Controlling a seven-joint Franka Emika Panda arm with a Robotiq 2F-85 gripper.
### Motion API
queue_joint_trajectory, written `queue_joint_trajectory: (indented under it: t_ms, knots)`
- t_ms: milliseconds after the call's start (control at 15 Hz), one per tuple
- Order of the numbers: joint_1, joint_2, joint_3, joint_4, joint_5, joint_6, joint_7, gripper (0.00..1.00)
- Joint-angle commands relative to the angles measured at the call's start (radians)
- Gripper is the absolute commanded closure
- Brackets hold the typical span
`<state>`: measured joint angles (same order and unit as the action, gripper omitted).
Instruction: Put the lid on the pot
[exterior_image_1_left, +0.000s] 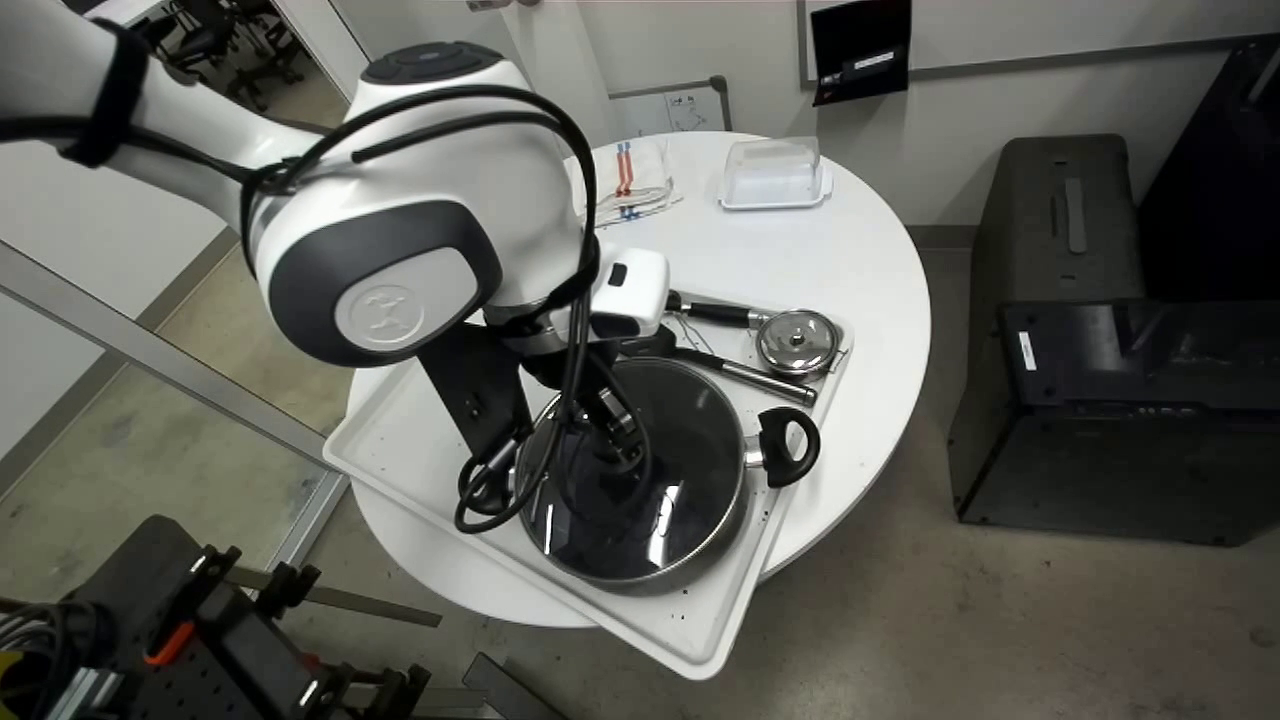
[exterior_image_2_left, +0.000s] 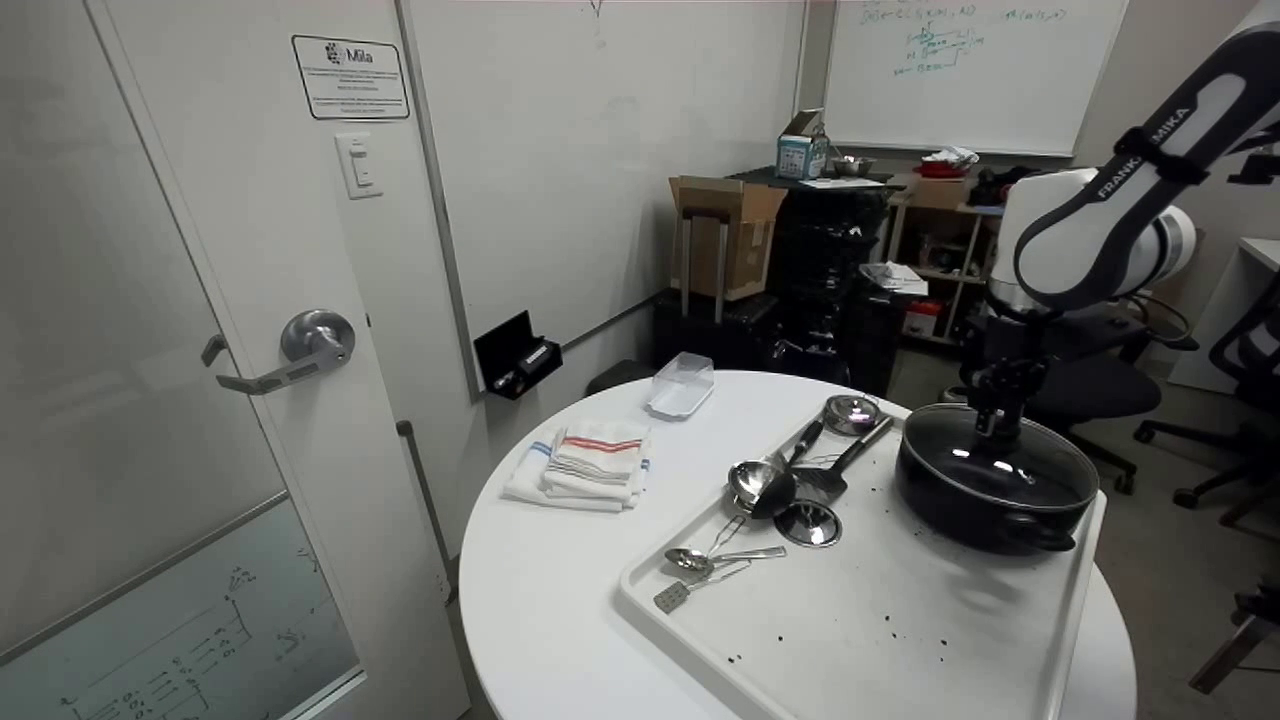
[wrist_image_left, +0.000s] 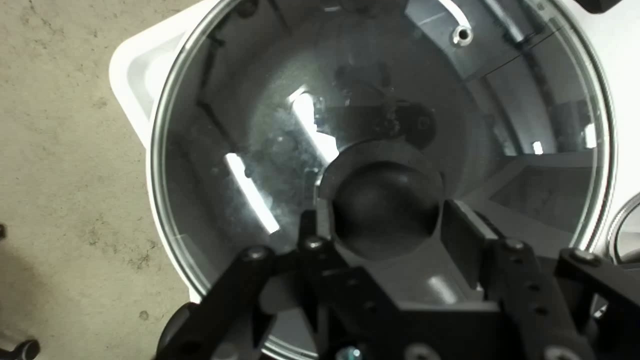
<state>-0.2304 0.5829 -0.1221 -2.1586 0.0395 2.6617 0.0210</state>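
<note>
The dark two-fingered hand (wrist_image_left: 382, 217) is pointed down at the large round clear-glass lid (wrist_image_left: 370, 120), by which a thin metal rim is carried. Its fingers are spread just far enough for the lid's rounded black knob (wrist_image_left: 385, 205) to be flanked on both sides; the gap is filled by the knob in the wrist view, but whether it is being squeezed cannot be told. The lid is laid over the wide, round black pot (exterior_image_2_left: 955, 505), whose mouth is seen covered in both exterior views. A black loop handle (exterior_image_1_left: 772, 440) is fixed to the pot's side.

The pot is placed near a corner of a white rectangular tray (exterior_image_2_left: 850, 590) with a raised rim, over which dark specks are scattered. Farther along the tray, a black turner (exterior_image_2_left: 825, 483), a shiny silver bowl-shaped utensil (exterior_image_2_left: 748, 480), a small dark round disc (exterior_image_2_left: 808, 523) with a bright rim and some small silver utensils (exterior_image_2_left: 690, 560) are grouped. By the tray's edge, a small round silver vessel (exterior_image_1_left: 797, 340) is shown in both exterior views.

The tray is supported by a round white bench (exterior_image_2_left: 560, 590), on which folded white striped cloths (exterior_image_2_left: 590, 468) and a clear plastic box (exterior_image_2_left: 682, 385) are also set.
</note>
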Motion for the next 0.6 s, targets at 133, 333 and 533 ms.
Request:
queue_joint_trajectory:
  t_ms: [133,333,533]
  knots:
    - [-0.004,-0.008,0.02,0.021,0.042,-0.007,-0.008,0.01]
    - [-0.001,-0.021,0.027,0.015,0.042,0.004,-0.014,0.0]
    - [0.0,-0.025,0.029,0.017,0.043,-0.002,-0.011,0.0]
